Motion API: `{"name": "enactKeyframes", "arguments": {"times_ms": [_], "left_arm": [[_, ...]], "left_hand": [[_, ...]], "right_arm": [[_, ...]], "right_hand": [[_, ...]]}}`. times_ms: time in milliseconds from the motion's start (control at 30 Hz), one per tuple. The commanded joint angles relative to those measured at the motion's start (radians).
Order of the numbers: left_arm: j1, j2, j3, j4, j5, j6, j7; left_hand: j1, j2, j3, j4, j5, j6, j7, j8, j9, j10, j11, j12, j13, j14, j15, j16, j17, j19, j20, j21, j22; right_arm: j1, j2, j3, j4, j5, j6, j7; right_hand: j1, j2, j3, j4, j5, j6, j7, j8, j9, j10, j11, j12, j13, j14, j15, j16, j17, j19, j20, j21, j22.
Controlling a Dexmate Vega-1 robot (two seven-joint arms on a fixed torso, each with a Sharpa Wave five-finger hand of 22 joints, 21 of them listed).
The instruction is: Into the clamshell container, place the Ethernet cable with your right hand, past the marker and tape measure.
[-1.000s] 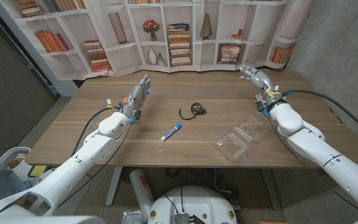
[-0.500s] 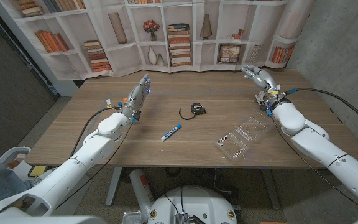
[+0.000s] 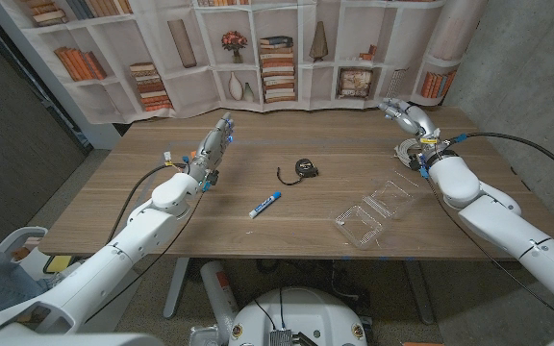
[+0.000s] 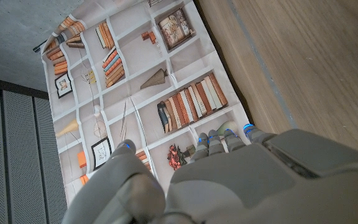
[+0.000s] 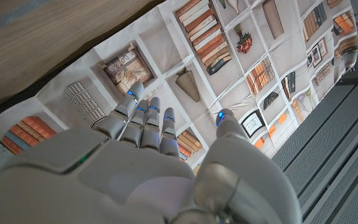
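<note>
A clear clamshell container [image 3: 373,213] lies open near the front right of the table. A black tape measure [image 3: 302,168] sits mid-table, and a blue-and-white marker [image 3: 264,204] lies in front of it. A pale coil that looks like the Ethernet cable [image 3: 408,150] lies at the far right, partly hidden by my right wrist. My right hand [image 3: 406,116] hovers just beyond that coil, fingers stretched out and holding nothing; the right wrist view shows the hand [image 5: 148,168] with fingers extended. My left hand [image 3: 217,140] is raised at the left, fingers straight and empty, also seen from the wrist [image 4: 229,180].
A bookshelf-printed backdrop [image 3: 277,48] hangs along the far table edge. A grey wall [image 3: 537,86] stands to the right. Bare wood [image 3: 162,231] lies in front of the left arm.
My right hand and forearm have shifted a little to the right and away, uncovering more of the coil beneath the wrist. The left arm and the table objects have not moved.
</note>
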Motion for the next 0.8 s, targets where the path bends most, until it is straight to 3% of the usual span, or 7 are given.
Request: {"name": "enactKeyframes", "arguments": {"times_ms": [33, 800], "left_arm": [[0.01, 0.011, -0.004, -0.028, 0.003, 0.007, 0.004], [0.0, 0.033, -0.007, -0.073, 0.014, 0.049, 0.015]], "left_hand": [[0.013, -0.002, -0.005, 0.0, 0.004, 0.006, 0.0, 0.005, 0.002, 0.001, 0.0, 0.007, 0.004, 0.004, 0.004, 0.001, 0.003, -0.037, 0.004, 0.005, 0.005], [0.015, 0.001, -0.009, -0.001, 0.005, 0.008, 0.001, 0.004, 0.002, 0.002, 0.0, 0.006, 0.004, 0.005, 0.003, 0.0, 0.003, -0.041, 0.004, 0.004, 0.005]], "right_arm": [[-0.041, -0.034, 0.033, -0.051, -0.016, -0.041, -0.015], [-0.065, -0.066, 0.053, -0.094, -0.055, -0.112, -0.024]], "right_hand": [[0.017, 0.0, 0.002, -0.008, 0.007, 0.013, -0.001, 0.005, 0.005, 0.011, 0.0, 0.006, 0.005, 0.009, -0.003, -0.001, 0.003, 0.011, -0.034, -0.002, 0.004], [0.023, 0.0, 0.004, -0.009, 0.007, 0.015, -0.001, 0.002, 0.005, 0.014, -0.005, 0.004, 0.005, 0.016, -0.006, -0.002, 0.005, 0.013, -0.032, -0.011, 0.005]]}}
